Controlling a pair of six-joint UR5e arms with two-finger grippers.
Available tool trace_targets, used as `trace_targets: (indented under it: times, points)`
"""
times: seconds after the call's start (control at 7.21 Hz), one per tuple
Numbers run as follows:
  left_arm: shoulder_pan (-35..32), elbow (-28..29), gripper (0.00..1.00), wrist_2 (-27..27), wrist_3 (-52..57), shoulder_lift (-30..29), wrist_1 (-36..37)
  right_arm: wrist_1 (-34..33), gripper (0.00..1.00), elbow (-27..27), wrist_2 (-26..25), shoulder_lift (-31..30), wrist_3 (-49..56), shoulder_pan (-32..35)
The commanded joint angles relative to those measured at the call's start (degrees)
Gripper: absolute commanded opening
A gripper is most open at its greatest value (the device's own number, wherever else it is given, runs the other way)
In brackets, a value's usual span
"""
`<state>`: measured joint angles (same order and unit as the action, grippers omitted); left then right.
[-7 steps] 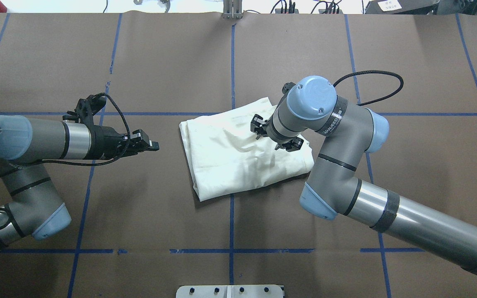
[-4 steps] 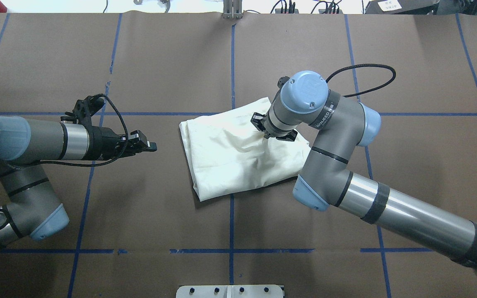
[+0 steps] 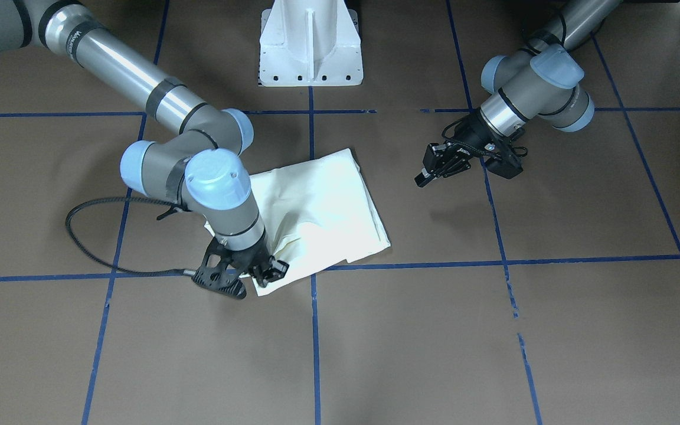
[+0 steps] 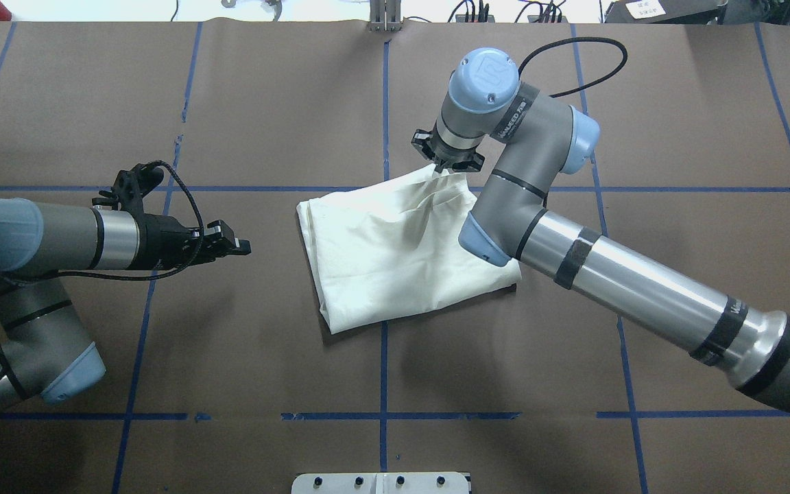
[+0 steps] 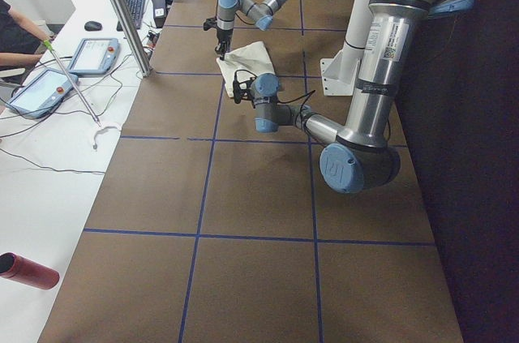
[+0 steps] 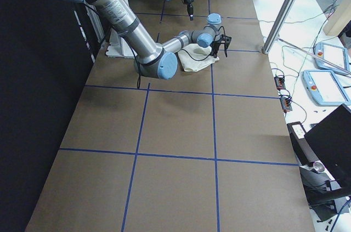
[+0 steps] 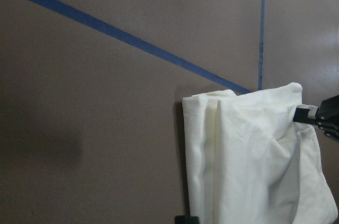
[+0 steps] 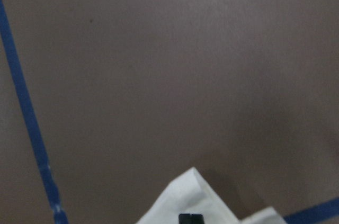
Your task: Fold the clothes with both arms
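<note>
The cream shirt (image 4: 395,254) lies folded, plain side up, at the table's middle; it also shows in the front view (image 3: 328,200) and the left wrist view (image 7: 249,155). No print shows. My right gripper (image 4: 444,169) stands at the shirt's far corner, shut on the cloth, which rises in a ridge to it. In the front view this gripper (image 3: 266,270) is over the near corner. The right wrist view shows mostly bare table, with that cloth corner (image 8: 180,197) at the bottom edge. My left gripper (image 4: 241,245) hovers left of the shirt, apart from it, shut and empty; it also shows in the front view (image 3: 424,177).
The white pedestal base (image 3: 310,47) stands at the robot's side of the table. A black cable (image 3: 80,236) loops beside my right wrist. Blue tape lines (image 4: 384,103) grid the brown table. Operators' tablets (image 5: 89,55) and a metal post (image 5: 122,10) stand beyond the far edge.
My right gripper has moved from over the shirt's middle to its far corner, drawing the top layer up into a ridge. My left gripper has drawn back slightly to the left.
</note>
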<state>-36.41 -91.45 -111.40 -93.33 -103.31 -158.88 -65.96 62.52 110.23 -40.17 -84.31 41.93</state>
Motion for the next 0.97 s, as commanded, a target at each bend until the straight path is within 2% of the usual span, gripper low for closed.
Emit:
trace_targets:
  times: [0.0,0.14,0.28,0.42,0.55,0.69,0.83]
  points:
    - [-0.9,0.4,0.0,-0.2,2.9,0.5,0.1,0.3,0.0,-2.0,4.2,0.6,5.4,6.6]
    - [-3.6,0.2,0.0,-0.8,9.9,3.4,0.2,0.0,0.0,-1.3,6.9,-0.6,9.0,9.7]
    - [-8.5,0.1,0.0,-3.7,17.7,5.6,1.7,-0.3,0.0,3.6,12.6,-6.3,10.6,13.6]
    - [-16.7,0.0,0.0,-8.5,28.4,7.1,6.1,-0.4,0.0,13.1,17.1,-17.1,16.5,19.4]
    - [-22.3,0.0,0.0,-11.5,38.9,10.4,7.3,-0.4,0.0,17.9,22.6,-24.4,24.7,26.1]
    - [-28.0,0.0,0.0,-14.1,46.9,12.6,9.2,-0.7,0.0,22.5,25.7,-33.0,32.2,30.6]
    - [-33.4,0.0,0.0,-15.3,55.1,12.9,15.2,-0.7,0.0,26.1,25.8,-40.3,40.5,34.1]
